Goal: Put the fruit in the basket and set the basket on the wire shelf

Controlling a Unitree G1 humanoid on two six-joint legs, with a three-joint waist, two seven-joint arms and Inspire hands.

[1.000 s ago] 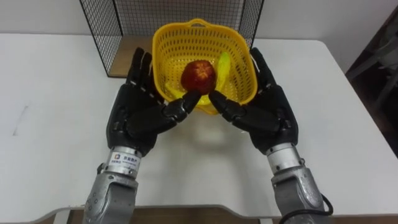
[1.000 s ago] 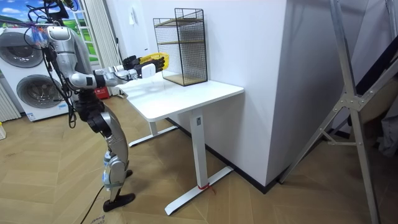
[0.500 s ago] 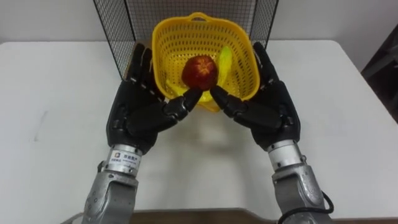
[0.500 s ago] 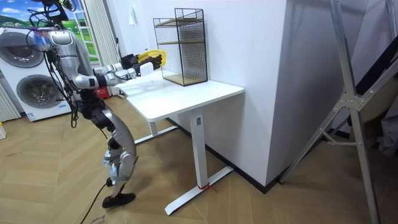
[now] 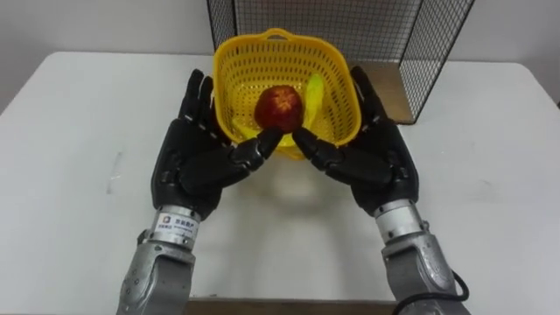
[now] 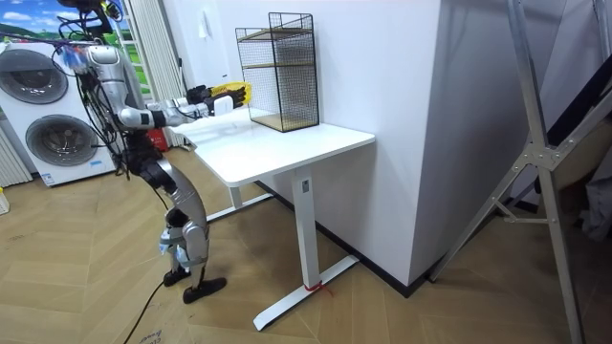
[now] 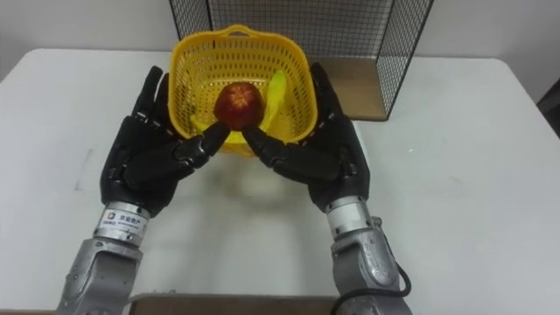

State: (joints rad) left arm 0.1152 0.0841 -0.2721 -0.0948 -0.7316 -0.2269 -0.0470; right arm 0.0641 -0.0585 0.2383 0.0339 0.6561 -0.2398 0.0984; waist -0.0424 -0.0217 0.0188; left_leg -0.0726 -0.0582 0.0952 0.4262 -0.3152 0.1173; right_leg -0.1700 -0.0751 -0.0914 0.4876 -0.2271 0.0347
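The yellow basket (image 5: 282,42), with a red apple (image 5: 279,106) and a banana (image 5: 313,91) already inside, is sandwiched between the left hand (image 5: 186,162) and the right hand (image 5: 386,164). Both hands are open, with fingers straight along its side walls and thumbs reaching over its near edge, so flat pressure carries it rather than a closed grasp. It hangs just above the white counter (image 5: 79,122), close in front of the wire shelf (image 5: 391,83), which I judge suits moving it straight onto the shelf's brown board without regripping.
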